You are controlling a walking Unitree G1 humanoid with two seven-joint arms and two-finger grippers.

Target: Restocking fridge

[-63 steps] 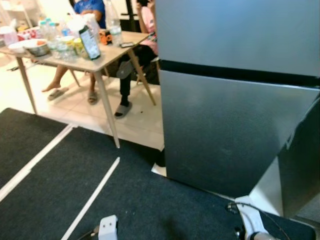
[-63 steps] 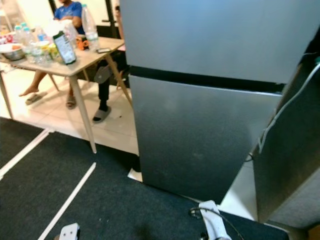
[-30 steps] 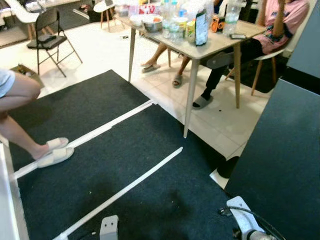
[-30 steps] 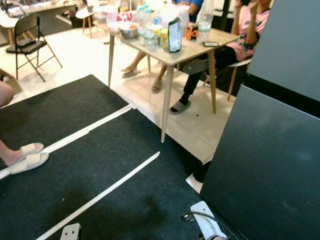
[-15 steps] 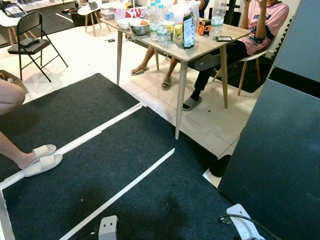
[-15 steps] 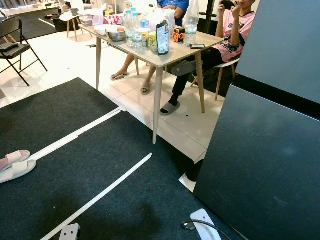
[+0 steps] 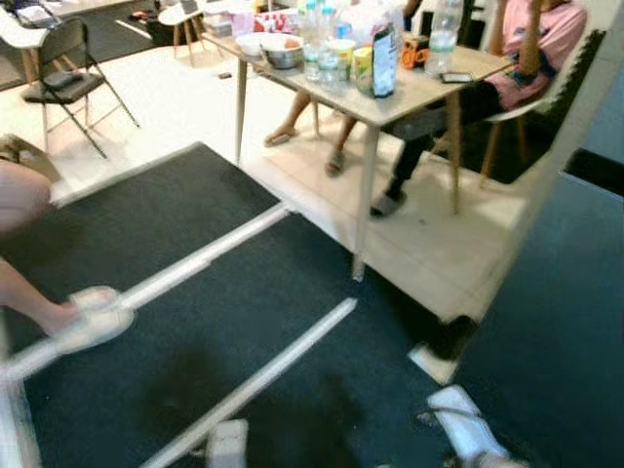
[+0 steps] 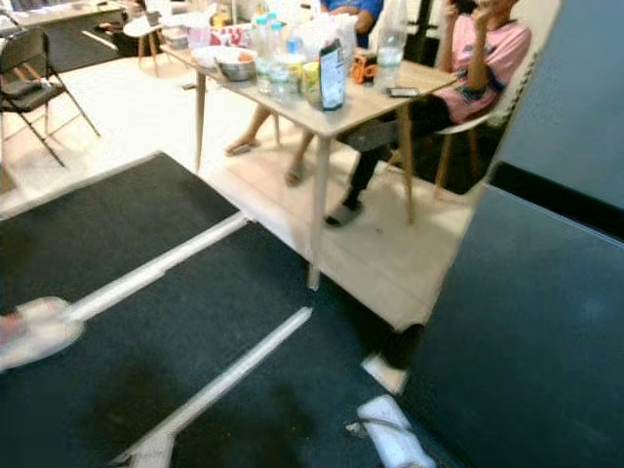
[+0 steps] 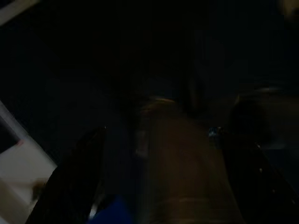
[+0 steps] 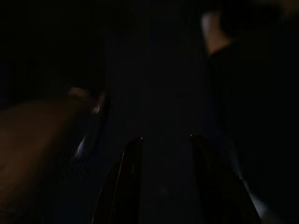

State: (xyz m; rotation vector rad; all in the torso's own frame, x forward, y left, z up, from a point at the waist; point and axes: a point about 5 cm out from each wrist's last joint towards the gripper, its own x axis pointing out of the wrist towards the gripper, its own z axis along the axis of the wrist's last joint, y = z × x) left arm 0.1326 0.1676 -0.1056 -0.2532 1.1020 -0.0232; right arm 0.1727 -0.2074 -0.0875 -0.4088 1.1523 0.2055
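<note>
The dark grey fridge (image 8: pixel 526 322) stands at the right with its doors closed. To my front left, a wooden table (image 7: pixel 429 83) carries water bottles (image 7: pixel 314 49), a bowl (image 7: pixel 283 51), a green carton (image 7: pixel 383 60) and a tall bottle (image 7: pixel 445 24). Both arms hang low, the left arm (image 7: pixel 226 444) and right arm (image 7: pixel 463 434) showing as pale parts at the bottom edge. The right gripper (image 10: pixel 167 137) is open over dark floor, with nothing between its fingers. The left wrist view is too dark to read.
People sit behind the table, one in a pink shirt (image 7: pixel 546 39) close to the fridge. A person's slippered foot (image 7: pixel 88 317) rests on the black mat at left. White stripes (image 7: pixel 263 375) cross the mat. A folding chair (image 7: pixel 63 78) stands far left.
The camera has swung left, from facing the fridge front to the table and mats. The picture is now blurred and slightly shifted. Nothing has been taken hold of.
</note>
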